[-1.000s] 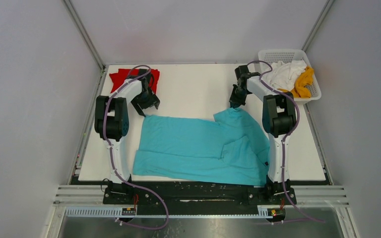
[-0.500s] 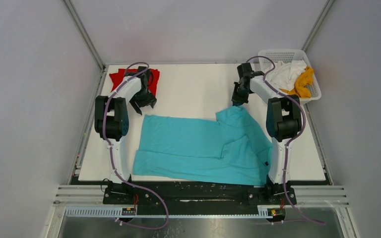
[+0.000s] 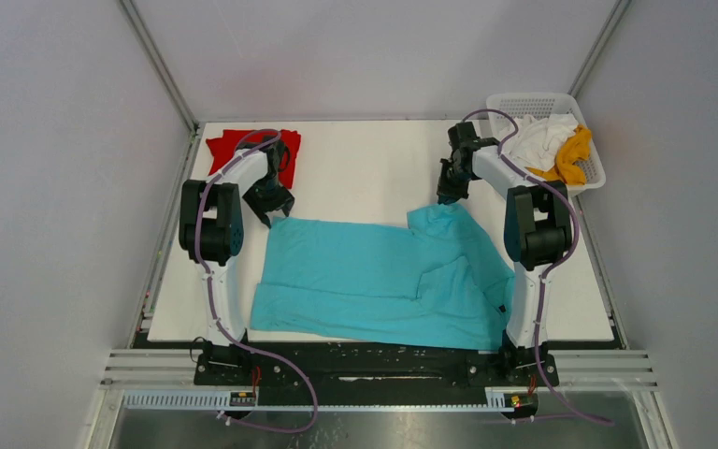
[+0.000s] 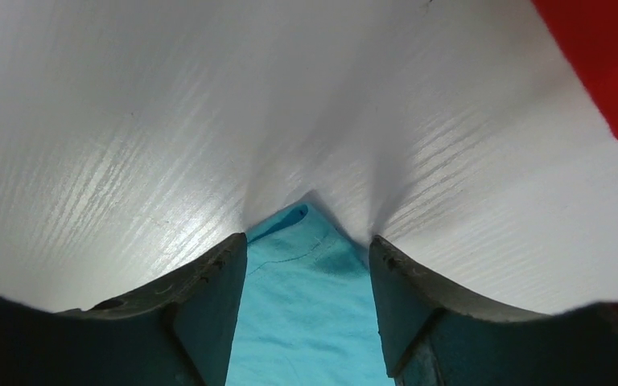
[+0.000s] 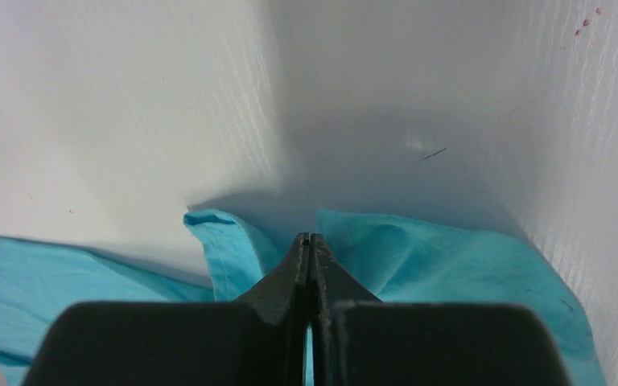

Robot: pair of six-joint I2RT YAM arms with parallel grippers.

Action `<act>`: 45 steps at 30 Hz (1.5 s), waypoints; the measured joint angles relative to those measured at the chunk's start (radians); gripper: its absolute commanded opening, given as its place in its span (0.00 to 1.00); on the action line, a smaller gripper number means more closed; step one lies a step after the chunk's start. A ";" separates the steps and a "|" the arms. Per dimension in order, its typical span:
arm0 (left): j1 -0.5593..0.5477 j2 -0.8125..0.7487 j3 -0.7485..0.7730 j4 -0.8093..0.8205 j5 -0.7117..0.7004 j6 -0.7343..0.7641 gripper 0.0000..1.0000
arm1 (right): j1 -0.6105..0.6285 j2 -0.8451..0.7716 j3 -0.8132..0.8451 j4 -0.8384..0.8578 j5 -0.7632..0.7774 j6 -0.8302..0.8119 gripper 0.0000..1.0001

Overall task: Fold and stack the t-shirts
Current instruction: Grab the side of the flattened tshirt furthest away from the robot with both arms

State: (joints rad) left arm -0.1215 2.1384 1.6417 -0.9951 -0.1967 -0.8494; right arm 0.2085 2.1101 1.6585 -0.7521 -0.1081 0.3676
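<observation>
I see the blue t-shirt [image 3: 383, 281] lying spread out on the white desk [image 3: 365, 168], near my edge and a bit to the right, with one part folded over on its right side. My left gripper [image 3: 276, 210] is down at the far left corner of this shirt. Its jaws are apart, about half wide, and the tip of the blue corner sits in the gap between them, not pinched yet. My right gripper [image 3: 446, 198] is at the far right corner of the same shirt. Its jaws are pressed tight together, and the blue cloth bunches up to the tips on both sides, so it is holding the shirt's edge. The red t-shirt [image 3: 229, 145] lies in the far left corner of the desk, just behind my left arm. The white t-shirt [image 3: 535, 138] and the yellow t-shirt [image 3: 575, 154] are crumpled together in the basket [image 3: 524, 99] at the far right corner.
</observation>
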 measured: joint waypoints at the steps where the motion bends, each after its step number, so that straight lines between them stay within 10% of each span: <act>1: 0.000 -0.001 -0.002 0.001 0.000 -0.006 0.55 | 0.000 -0.006 -0.006 0.000 -0.003 -0.003 0.00; 12: -0.005 -0.002 -0.008 0.018 -0.002 -0.035 0.00 | 0.000 -0.085 -0.066 0.002 -0.014 -0.038 0.00; 35: 0.034 -0.017 -0.028 0.013 -0.036 -0.039 0.00 | 0.001 0.123 0.362 -0.049 -0.069 -0.139 0.00; 45: 0.023 -0.153 -0.106 0.065 -0.024 -0.012 0.00 | 0.013 0.022 0.145 -0.011 -0.059 -0.160 0.00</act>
State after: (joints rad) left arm -0.0982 1.9858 1.5356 -0.9298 -0.2207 -0.8612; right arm 0.2211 2.1323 1.8030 -0.7635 -0.1673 0.2073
